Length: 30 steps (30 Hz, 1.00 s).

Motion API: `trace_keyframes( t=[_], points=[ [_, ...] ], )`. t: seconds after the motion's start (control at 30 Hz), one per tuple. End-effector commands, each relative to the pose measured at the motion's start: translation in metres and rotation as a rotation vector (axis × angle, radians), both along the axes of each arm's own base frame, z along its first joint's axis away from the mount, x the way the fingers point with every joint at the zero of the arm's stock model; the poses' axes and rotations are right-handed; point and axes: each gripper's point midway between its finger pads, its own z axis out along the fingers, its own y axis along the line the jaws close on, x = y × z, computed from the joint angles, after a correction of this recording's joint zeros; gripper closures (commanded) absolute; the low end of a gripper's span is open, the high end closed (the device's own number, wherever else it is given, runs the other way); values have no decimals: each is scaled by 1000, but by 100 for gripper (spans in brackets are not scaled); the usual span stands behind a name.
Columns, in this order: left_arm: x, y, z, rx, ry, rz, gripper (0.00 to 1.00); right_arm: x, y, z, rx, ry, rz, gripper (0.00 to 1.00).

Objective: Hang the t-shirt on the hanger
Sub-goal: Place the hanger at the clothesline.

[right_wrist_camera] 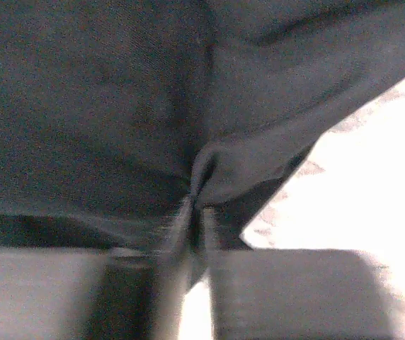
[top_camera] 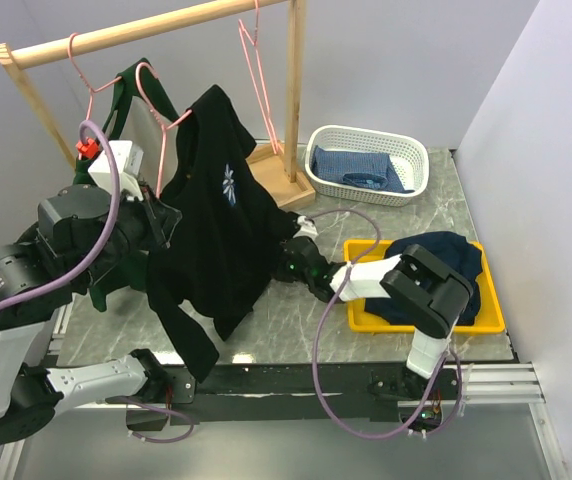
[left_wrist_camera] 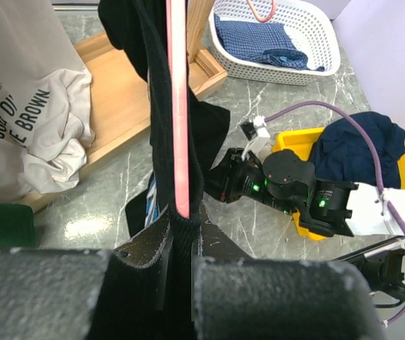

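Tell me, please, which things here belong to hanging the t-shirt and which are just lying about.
Job:
t-shirt
hanger
left gripper
right gripper

Lying about:
basket
tray
navy garment
grey shirt
spare hangers
rack

White basket (top_camera: 418, 150) holds blue cloth (top_camera: 356, 165); navy garment (top_camera: 446, 255) on yellow tray (top_camera: 490, 312).

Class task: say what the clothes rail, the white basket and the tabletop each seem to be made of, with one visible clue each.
Clothes rail: probably bare wood, matte; pale tan colour.
White basket: likely moulded plastic, smooth; even slotted walls.
Tabletop: grey with white veins, slightly glossy; stone or a marble-look laminate, cannot tell which.
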Motion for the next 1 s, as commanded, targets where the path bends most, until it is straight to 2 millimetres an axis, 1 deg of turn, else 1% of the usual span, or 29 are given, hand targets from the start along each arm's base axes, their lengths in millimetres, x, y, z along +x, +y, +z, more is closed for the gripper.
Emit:
trace_keyframes(
  t=[0.0, 0.03, 0.07, 0.1, 0.13, 0.17, 0.2, 0.27, 0.3, 0.33, 0.37, 0.4, 0.43, 0.47, 0.5, 0.53, 0.57, 0.6, 0.63, 0.67, 0.7, 0.73, 0.77, 0.8, 0.83, 0.87, 0.9, 0.93, 0.97],
  points=[
    [7, 9, 33, -70, -105, 57, 99, 12, 21, 55, 82, -65, 2, 100],
    [9, 13, 30, -59, -103, 84, 99, 10, 22, 71, 93, -84, 13, 100],
    [10, 15, 25, -52, -90, 105, 99, 6, 21, 104, 124, -140, 34, 100],
    [12, 17, 20, -38, -80, 120, 99, 0, 19, 116, 122, -151, 46, 100],
    [15, 17, 15, -23, -69, 131, 99, -2, 18, 140, 132, -195, 62, 100],
    [16, 17, 13, -21, -63, 144, 99, -9, 15, 177, 173, -250, 75, 100],
    [19, 16, 7, -9, -52, 152, 99, -13, 11, 187, 161, -259, 83, 100],
    [25, 13, 2, 10, -43, 166, 99, -17, 7, 240, 206, -350, 104, 100],
    [26, 12, 0, 15, -41, 169, 99, -19, 4, 249, 193, -358, 110, 100],
    [30, 9, -2, 25, -37, 174, 99, -17, 4, 278, 205, -413, 112, 100],
    [33, 7, 0, 24, -46, 172, 99, -15, 4, 291, 204, -433, 112, 100],
    [36, 5, 1, 26, -52, 177, 99, -13, 4, 297, 187, -441, 113, 100],
    [40, 2, 0, 30, -51, 182, 99, -9, 4, 326, 199, -491, 104, 100],
    [44, -1, 2, 31, -60, 180, 99, -2, 9, 328, 181, -494, 101, 100],
    [47, -4, 2, 33, -61, 176, 99, 1, 10, 330, 155, -486, 102, 100],
    [52, -10, -1, 43, -55, 173, 99, 4, 12, 354, 176, -525, 100, 100],
    [56, -10, 0, 49, -62, 176, 99, 10, 19, 352, 167, -522, 104, 100],
    [61, -15, 3, 36, -73, 171, 99, 12, 22, 357, 167, -526, 106, 100],
    [67, -19, 1, 43, -65, 164, 99, 14, 24, 377, 188, -555, 106, 100],
    [74, -12, 4, 39, -67, 191, 99, 21, 31, 373, 171, -547, 104, 100],
    [80, -11, 8, 29, -76, 194, 99, 24, 33, 376, 170, -549, 100, 100],
    [83, -14, 10, 17, -78, 169, 99, 27, 33, 393, 181, -573, 89, 100],
    [90, -6, 12, 24, -93, 187, 99, 33, 38, 389, 169, -571, 84, 100],
    [93, -5, 16, 20, -109, 189, 99, 37, 40, 390, 163, -569, 81, 100],
    [97, -5, 21, 16, -127, 187, 99, 40, 40, 408, 179, -597, 73, 100],
    [101, -1, 27, 19, -141, 200, 99, 48, 47, 402, 163, -590, 71, 100],
    [104, 0, 28, 22, -144, 200, 99, 53, 47, 401, 145, -585, 61, 100],
    [110, -2, 29, 22, -148, 199, 99, 55, 46, 423, 167, -617, 50, 100],
    [114, 0, 34, 19, -161, 191, 99, 63, 52, 416, 146, -607, 46, 100]
  ],
)
